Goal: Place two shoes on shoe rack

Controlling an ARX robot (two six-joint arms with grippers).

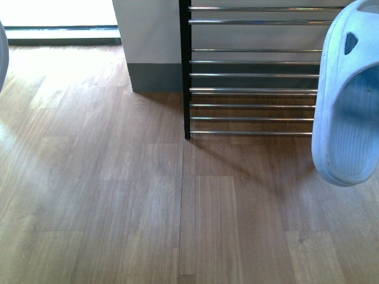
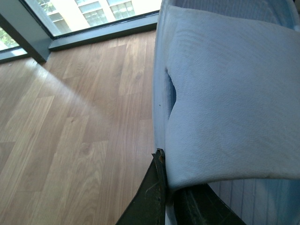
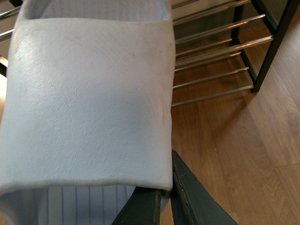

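One light blue slide sandal [image 1: 346, 100] hangs in the air at the right of the front view, in front of the shoe rack [image 1: 254, 92], whose chrome bars sit in a black frame. A sliver of the second light blue sandal [image 1: 2, 56] shows at the left edge. Neither arm shows in the front view. In the right wrist view my right gripper [image 3: 161, 180] is shut on the side edge of its sandal's strap [image 3: 89, 98], with the rack [image 3: 211, 51] just beyond. In the left wrist view my left gripper [image 2: 171, 183] is shut on the edge of the other sandal's strap [image 2: 229, 93].
A white wall column with a grey baseboard [image 1: 151, 53] stands left of the rack. Behind it is a bright floor-level window [image 1: 59, 18], also seen from the left wrist [image 2: 70, 33]. Wooden floor [image 1: 118, 195] spreads in front of the rack.
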